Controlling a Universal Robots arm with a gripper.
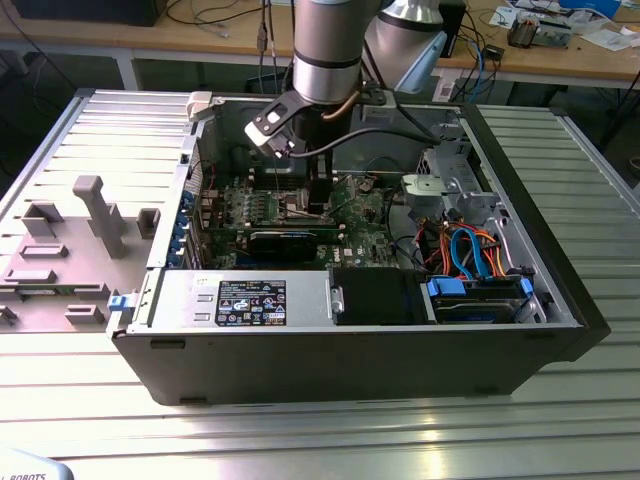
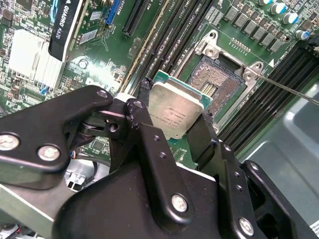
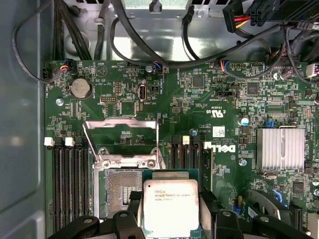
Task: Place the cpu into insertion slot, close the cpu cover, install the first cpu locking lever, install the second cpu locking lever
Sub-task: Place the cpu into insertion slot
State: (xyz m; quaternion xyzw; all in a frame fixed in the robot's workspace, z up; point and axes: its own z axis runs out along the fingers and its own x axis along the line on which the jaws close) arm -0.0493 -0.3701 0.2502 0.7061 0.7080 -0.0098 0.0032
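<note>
One arm [image 1: 325,50] reaches down, its tool [image 2: 174,124] clamping the cpu [image 2: 172,105] near the insertion slot [image 2: 215,82].

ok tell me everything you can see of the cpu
The cpu is a small flat square chip. Its silvery-grey metal top carries faint print and some smudges, and a thin green edge shows around it. The hand grips it by two opposite edges between black fingers, with the metal top facing both wrist views. It is held over the green board, just beside the open insertion slot, and is not seated in it. Nothing else touches it.
</note>
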